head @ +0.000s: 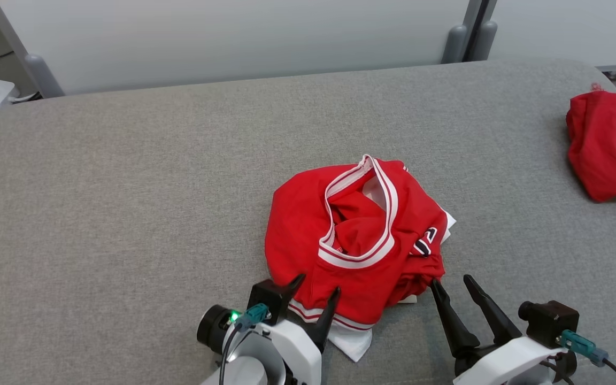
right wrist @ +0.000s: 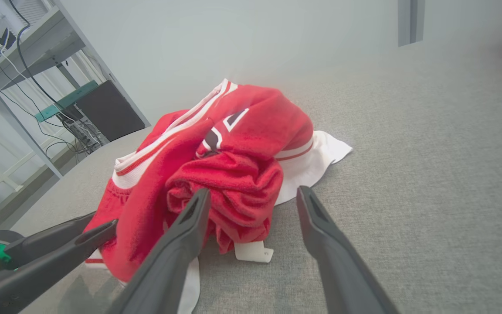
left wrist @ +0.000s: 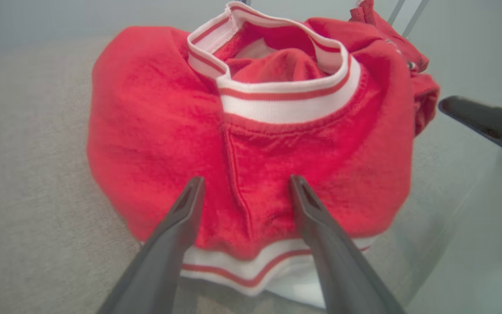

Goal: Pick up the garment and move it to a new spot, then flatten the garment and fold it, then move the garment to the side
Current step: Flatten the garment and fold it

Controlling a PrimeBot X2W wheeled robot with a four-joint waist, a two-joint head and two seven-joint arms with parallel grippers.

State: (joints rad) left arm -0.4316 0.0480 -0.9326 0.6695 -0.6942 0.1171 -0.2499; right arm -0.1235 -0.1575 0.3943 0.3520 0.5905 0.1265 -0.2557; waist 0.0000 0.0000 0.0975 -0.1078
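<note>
ok, crumpled red garment (head: 356, 235) with white-red striped trim, heaped mid-front on the grey surface (head: 126, 214). my left gripper (head: 318, 283) jaws open, over its near hem; my right gripper (head: 450, 279) open too, at its right edge. right wrist view adds a white tag (right wrist: 253, 251); head view, another red cloth (head: 607, 144) far right.

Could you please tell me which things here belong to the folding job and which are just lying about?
In the job: crumpled red garment; left gripper and right gripper, both open at its near edge.
Lying about: red bundle at the right edge of the grey table; shelf with cables.
</note>
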